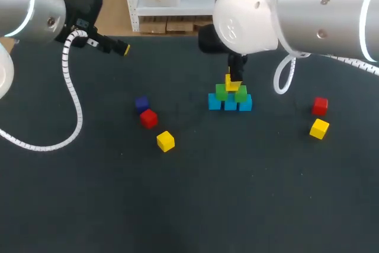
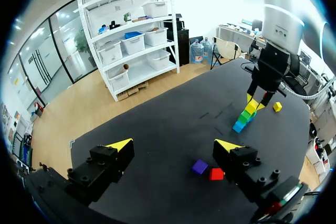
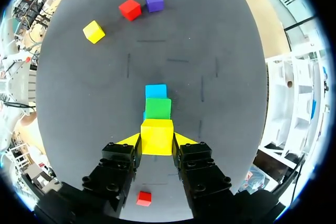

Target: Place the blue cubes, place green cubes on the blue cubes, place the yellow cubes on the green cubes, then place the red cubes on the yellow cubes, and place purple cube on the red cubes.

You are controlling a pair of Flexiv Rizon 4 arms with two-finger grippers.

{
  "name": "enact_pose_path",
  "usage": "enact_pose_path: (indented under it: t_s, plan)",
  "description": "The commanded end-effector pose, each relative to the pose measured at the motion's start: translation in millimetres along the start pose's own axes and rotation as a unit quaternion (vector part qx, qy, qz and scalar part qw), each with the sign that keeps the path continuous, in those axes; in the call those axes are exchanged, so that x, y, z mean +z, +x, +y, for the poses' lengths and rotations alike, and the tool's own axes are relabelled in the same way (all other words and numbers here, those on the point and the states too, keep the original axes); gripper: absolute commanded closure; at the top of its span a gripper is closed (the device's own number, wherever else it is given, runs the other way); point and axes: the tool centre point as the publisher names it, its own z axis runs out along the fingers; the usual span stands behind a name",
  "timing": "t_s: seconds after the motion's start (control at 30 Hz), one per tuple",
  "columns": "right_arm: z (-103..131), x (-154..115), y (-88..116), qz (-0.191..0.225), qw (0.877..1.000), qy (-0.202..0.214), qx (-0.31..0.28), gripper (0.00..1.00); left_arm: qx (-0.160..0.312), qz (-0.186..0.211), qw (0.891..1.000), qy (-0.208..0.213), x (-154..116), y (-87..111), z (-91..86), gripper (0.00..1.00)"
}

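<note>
My R gripper point(image 3: 156, 141) clamped on yellow cube point(image 3: 157, 136), over green cubes point(image 1: 231, 92) on blue cubes point(image 1: 230, 103), mid table point(image 1: 195, 205) nr far edge, my L gripper point(image 2: 174, 145) fingers apart, far-left corner.

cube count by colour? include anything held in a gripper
light blue cubes: 3
green cubes: 2
yellow cubes: 3, one in the right gripper
red cubes: 2
purple cube: 1
total: 11
</note>
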Motion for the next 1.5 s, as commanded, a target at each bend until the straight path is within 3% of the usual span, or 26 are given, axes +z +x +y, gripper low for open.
enact_pose_path:
  t_s: [0.03, 0.37, 0.43, 0.5, 0.53, 0.57, 1.2, 1.3, 1.4, 1.5]
  plan:
    - [1.8, 0.3, 2.1, -0.001, 1.000, 0.000, 0.000, 1.00, 0.001, -0.001, 1.000, 0.003, -0.2, 0.5, 1.4, 0.00]
    - [2.2, 3.0, 2.9, -0.001, 1.000, -0.003, 0.001, 0.94, 0.001, -0.001, 1.000, 0.003, -0.2, 0.5, 1.4, 0.00]
    - [2.4, 3.2, 2.7, -0.001, 1.000, -0.002, 0.001, 0.88, 0.001, -0.001, 1.000, 0.003, -0.2, 0.5, 1.4, 0.00]
    - [3.1, 2.7, 2.1, 0.000, 1.000, -0.001, 0.002, 0.56, 0.001, -0.001, 1.000, 0.003, -0.2, 0.5, 1.4, 0.00]
    - [3.3, 2.5, 2.0, 0.000, 1.000, 0.000, 0.003, 0.03, 0.001, -0.001, 1.000, 0.003, -0.2, 0.5, 1.4, 0.00]
    - [3.3, 2.4, 2.0, 0.000, 1.000, 0.000, 0.003, 0.00, 0.001, -0.001, 1.000, 0.003, -0.2, 0.5, 1.4, 0.00]
    - [4.2, 3.3, 1.9, -0.002, 1.000, 0.000, -0.001, 0.02, 0.001, -0.001, 1.000, 0.003, -0.2, 0.5, 1.4, 0.00]
    - [4.1, 3.1, 1.6, -0.002, 1.000, 0.000, -0.004, 0.51, 0.001, -0.001, 1.000, 0.003, -0.2, 0.5, 1.4, 0.00]
    - [4.6, 3.5, 1.2, -0.002, 1.000, -0.001, -0.007, 0.55, 0.001, -0.001, 1.000, 0.003, -0.2, 0.5, 1.4, 0.00]
    - [4.8, 4.0, 1.2, -0.001, 1.000, -0.002, -0.008, 0.70, 0.001, -0.001, 1.000, 0.003, -0.2, 0.5, 1.4, 0.00]
